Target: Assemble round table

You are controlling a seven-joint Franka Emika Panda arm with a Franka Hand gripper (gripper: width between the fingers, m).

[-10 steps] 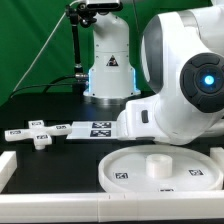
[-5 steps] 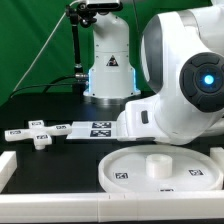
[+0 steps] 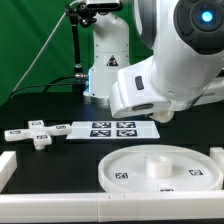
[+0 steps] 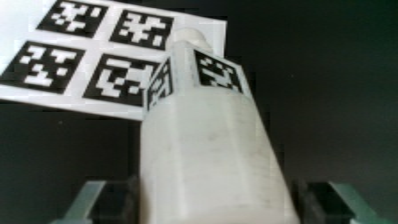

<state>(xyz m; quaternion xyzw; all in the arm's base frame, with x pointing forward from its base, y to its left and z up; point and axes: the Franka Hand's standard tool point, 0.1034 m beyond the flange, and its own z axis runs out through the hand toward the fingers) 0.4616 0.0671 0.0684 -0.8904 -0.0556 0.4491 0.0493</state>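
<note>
Just behind cylinder (image 4: pixel 210 150), marker board (image 4: pixel 111 48).

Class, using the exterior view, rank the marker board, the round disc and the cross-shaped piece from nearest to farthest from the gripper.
The gripper, at the arm's low end, holds the cylinder.
1. Marker board: just beneath, its end toward the exterior view's right.
2. Round disc: in front, nearer the camera.
3. Cross-shaped piece: far at the exterior view's left.
</note>
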